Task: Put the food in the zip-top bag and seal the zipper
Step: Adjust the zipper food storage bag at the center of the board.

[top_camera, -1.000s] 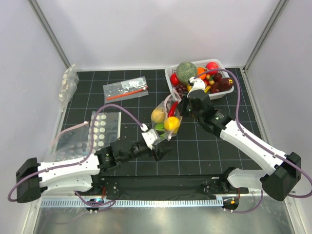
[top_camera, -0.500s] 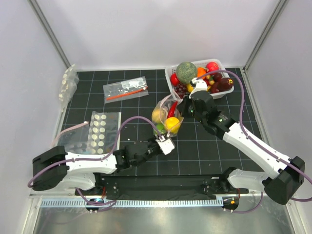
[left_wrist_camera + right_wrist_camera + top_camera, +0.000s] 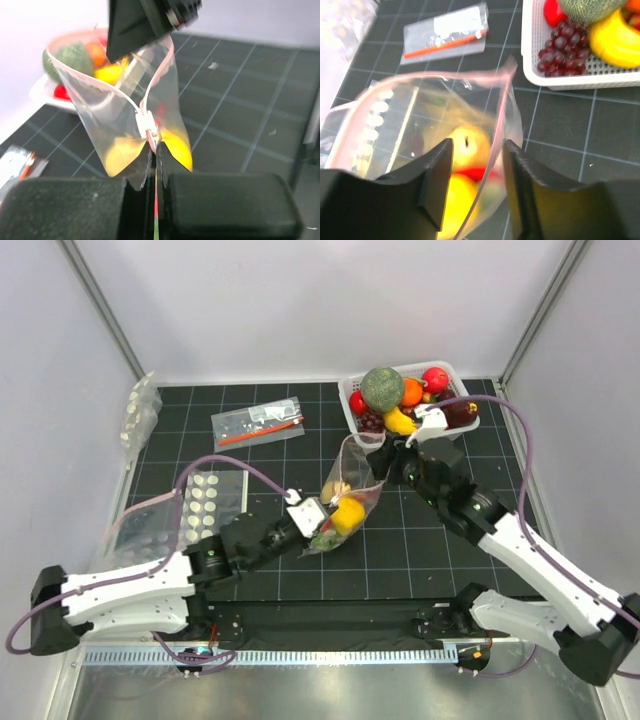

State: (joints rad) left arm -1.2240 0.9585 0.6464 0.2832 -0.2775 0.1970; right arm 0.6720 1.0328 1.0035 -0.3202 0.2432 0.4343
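The zip-top bag (image 3: pixel 352 472) sits mid-table, tilted, with its mouth gaping toward the basket. Inside it lies the food: a yellow lemon (image 3: pixel 349 514), a pale yellowish piece (image 3: pixel 334 490), and bits of red and green. My left gripper (image 3: pixel 322 524) is shut on the bag's near edge, right at the end of the pink zipper (image 3: pixel 161 75), beside a small white slider (image 3: pixel 146 122). My right gripper (image 3: pixel 393 462) stands open at the bag's far rim. In the right wrist view the pink rim (image 3: pixel 496 150) runs loose between its fingers (image 3: pixel 437 170).
A white basket (image 3: pixel 349 410) of toy fruit stands behind the bag at the back right. A clear bag with an orange stick (image 3: pixel 258 424) lies at the back left. A dotted bag (image 3: pixel 200 508) lies at the left, and a crumpled one (image 3: pixel 140 410) by the left wall.
My left gripper moved in to the bag's near edge and shut on it. My right gripper opened but stayed at the far rim. The bag tipped toward the left arm.
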